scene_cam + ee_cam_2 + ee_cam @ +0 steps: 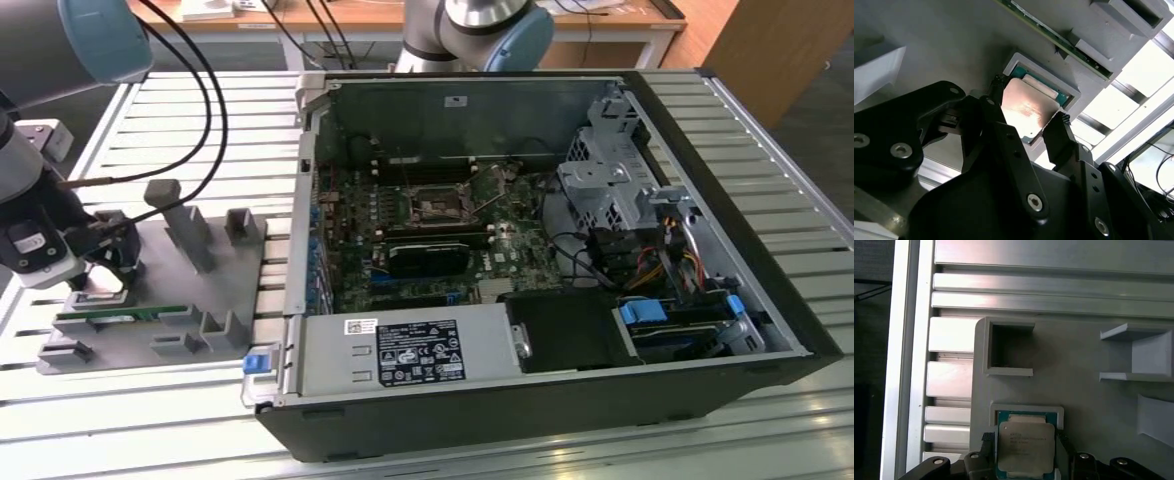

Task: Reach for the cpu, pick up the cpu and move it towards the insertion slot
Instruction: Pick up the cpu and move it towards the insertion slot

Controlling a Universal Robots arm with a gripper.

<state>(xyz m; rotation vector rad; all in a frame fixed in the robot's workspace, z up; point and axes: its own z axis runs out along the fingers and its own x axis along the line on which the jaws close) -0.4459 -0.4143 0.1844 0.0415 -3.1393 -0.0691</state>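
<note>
2 fingers of the gripper (1029, 106) are closed against opposite edges of the cpu (1024, 112), likely gripping it by the rim so the shiny top stays untouched. The cpu sits at its recess in the grey tray (174, 300) and does not look lifted clear. The insertion slot (438, 208) lies well apart from the tray, toward the exterior view's right, so the carry is not yet done.

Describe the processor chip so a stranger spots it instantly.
On the exterior view's left, beside the computer case, lies a grey tray. In a square recess at the pincer sits the chip: square, shiny silver, unlike the long green stick.
</note>
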